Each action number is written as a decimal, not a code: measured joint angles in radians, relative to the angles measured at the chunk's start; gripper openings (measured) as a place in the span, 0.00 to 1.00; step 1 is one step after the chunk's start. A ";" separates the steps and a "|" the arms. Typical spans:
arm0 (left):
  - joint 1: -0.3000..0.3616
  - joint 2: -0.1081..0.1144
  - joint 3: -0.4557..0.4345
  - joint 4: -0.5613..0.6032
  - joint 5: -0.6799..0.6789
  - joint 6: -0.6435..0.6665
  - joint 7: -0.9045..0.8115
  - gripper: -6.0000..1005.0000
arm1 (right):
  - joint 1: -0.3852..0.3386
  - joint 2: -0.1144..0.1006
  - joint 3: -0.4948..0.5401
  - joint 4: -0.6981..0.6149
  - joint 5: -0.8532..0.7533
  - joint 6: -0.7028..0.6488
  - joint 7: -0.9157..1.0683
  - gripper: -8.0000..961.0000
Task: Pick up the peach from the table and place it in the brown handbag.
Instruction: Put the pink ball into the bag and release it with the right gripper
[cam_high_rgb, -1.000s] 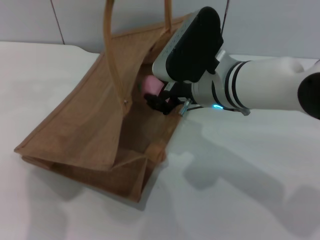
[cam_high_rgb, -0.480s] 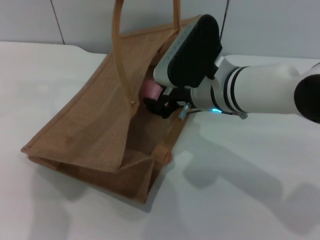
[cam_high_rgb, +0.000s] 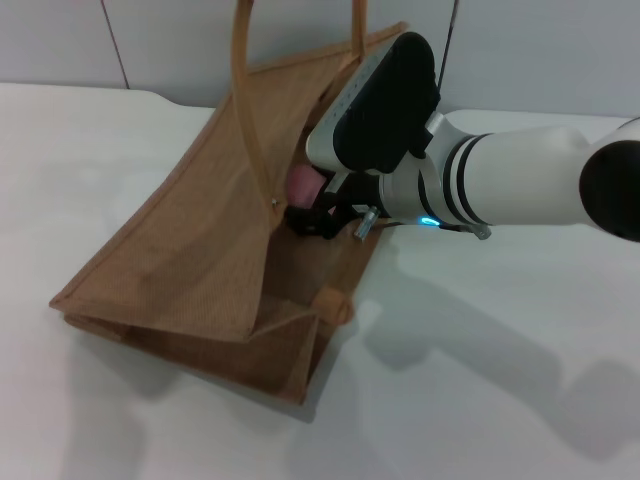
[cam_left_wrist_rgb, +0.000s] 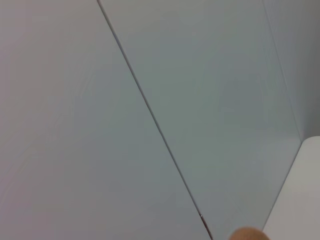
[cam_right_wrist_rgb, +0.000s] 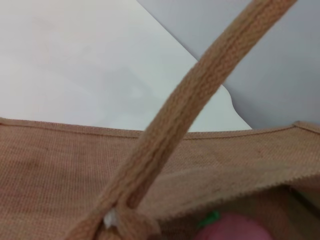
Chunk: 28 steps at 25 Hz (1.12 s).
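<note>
The right gripper (cam_high_rgb: 312, 215) is reaching into the mouth of the big tan-brown woven jute handbag (cam_high_rgb: 190, 270), which lies tilted on the plain white table (cam_high_rgb: 480, 380), and it is letting go of the small round pink peach (cam_high_rgb: 303, 181), just inside the opening near a light arched handle (cam_right_wrist_rgb: 185, 115). To my eye the fruit should go deeper, clear of that strap, as the fingers let go. The left arm is out of sight.

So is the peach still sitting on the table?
No, the peach is up inside the bag's mouth at the right claw.
</note>
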 joint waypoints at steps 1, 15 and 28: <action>0.000 0.000 0.000 0.001 0.000 0.000 0.000 0.13 | 0.001 0.000 0.000 0.001 0.000 0.000 0.000 0.66; 0.005 0.000 -0.002 0.000 0.001 0.012 -0.002 0.13 | 0.018 0.001 0.000 0.024 0.000 0.017 0.002 0.90; 0.062 0.005 -0.028 0.000 0.002 0.023 -0.002 0.13 | -0.029 -0.008 0.358 -0.036 -0.287 0.295 0.013 0.91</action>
